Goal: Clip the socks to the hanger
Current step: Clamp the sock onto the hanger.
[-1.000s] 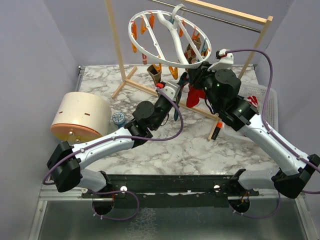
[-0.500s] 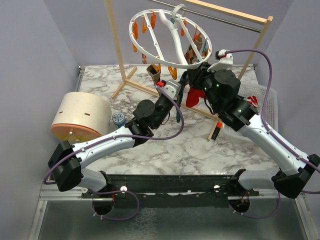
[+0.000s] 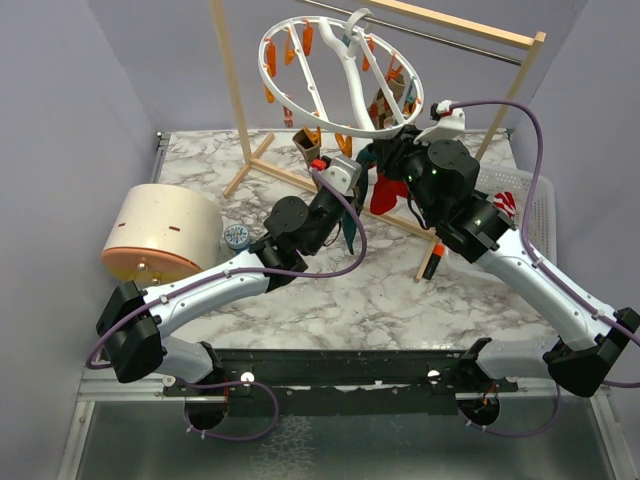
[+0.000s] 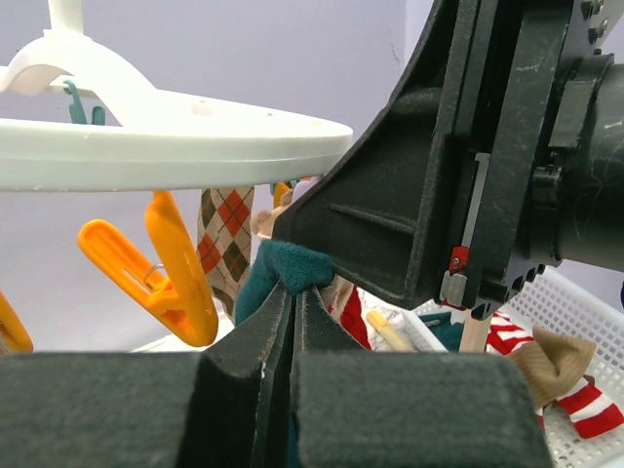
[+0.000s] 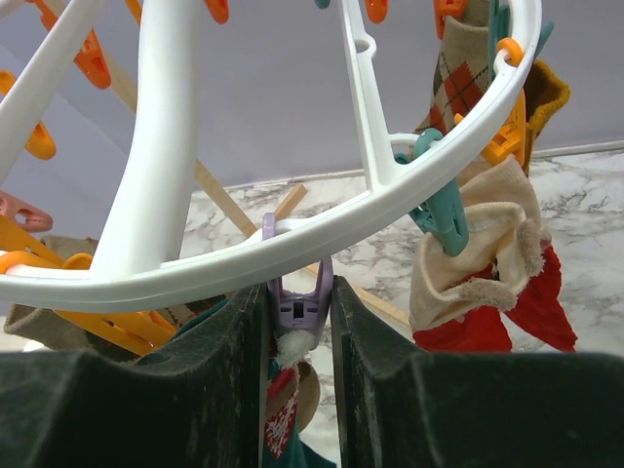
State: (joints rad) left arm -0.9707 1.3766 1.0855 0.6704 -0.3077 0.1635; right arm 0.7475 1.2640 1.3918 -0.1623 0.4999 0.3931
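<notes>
left hand (image 4: 294,302) clamped on teal sock (image 4: 292,261), right hand (image 5: 298,292) squeezing purple clip (image 5: 297,310) under hanger (image 5: 409,185). step: clipping. next: feed sock into purple clip, then right hand lets go.

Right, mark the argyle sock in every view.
Top external: the argyle sock hangs under the ring's right rim, upper middle.
Left wrist: centre left, just right of the orange clip.
Right wrist: top right corner, clipped at the rim.
Shared landmark: the white ring.
</notes>
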